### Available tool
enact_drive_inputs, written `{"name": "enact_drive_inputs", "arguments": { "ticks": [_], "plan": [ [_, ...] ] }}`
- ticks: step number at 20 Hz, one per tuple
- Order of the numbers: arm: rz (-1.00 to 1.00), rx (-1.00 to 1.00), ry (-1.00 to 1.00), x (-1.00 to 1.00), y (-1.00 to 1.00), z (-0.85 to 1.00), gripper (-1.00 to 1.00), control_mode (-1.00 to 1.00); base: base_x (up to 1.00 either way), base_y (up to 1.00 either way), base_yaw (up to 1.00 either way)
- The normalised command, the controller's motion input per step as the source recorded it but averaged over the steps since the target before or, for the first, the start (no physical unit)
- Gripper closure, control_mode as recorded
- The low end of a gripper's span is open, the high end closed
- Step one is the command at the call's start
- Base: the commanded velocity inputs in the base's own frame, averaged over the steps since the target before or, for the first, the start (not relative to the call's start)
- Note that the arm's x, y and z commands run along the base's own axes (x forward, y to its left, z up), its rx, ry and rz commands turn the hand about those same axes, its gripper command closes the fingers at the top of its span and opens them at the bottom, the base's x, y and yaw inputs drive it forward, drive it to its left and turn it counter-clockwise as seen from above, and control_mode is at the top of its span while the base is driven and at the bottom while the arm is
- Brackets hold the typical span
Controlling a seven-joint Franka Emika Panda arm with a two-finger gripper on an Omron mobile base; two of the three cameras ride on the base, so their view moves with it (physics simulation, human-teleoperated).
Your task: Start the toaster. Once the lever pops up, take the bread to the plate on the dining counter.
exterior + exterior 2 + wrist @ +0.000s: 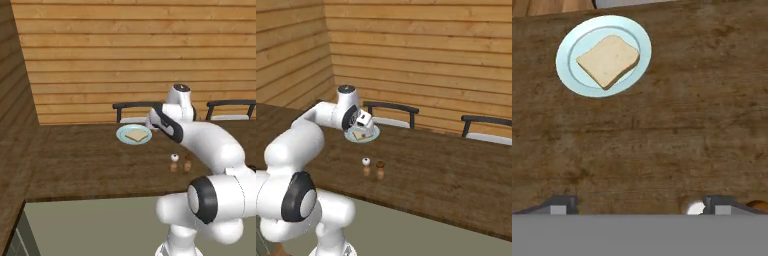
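pale-blue plate (pixel 603 55) on dining counter (pixel 662 140), holding bread (pixel 608 60) flat inside; gripper (pixel 639 207) beside plate, fingers spread wide, gripping nothing.

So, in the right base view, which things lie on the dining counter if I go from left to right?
plate with the bread on it → white-topped shaker → brown-topped shaker

1. The robot arm (pixel 215 150) is white, smooth and shiny, made of fat round tubes.
2. Its joints have dark black rings.
3. The top joint wears a small black round cap.
4. The finger tips (pixel 562 204) look grey, maybe darker.
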Motion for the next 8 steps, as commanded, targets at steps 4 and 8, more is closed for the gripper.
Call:
{"name": "enact_drive_inputs", "arguments": {
  "ticks": [4, 8],
  "plan": [
    [-0.23, -0.08, -0.12, -1.0, 0.0, 0.29, -1.0, -1.0, 0.0, 0.0, 0.0],
    [-0.19, -0.06, -0.18, -1.0, 0.0, 0.24, -1.0, -1.0, 0.0, 0.0, 0.0]
  ]
}}
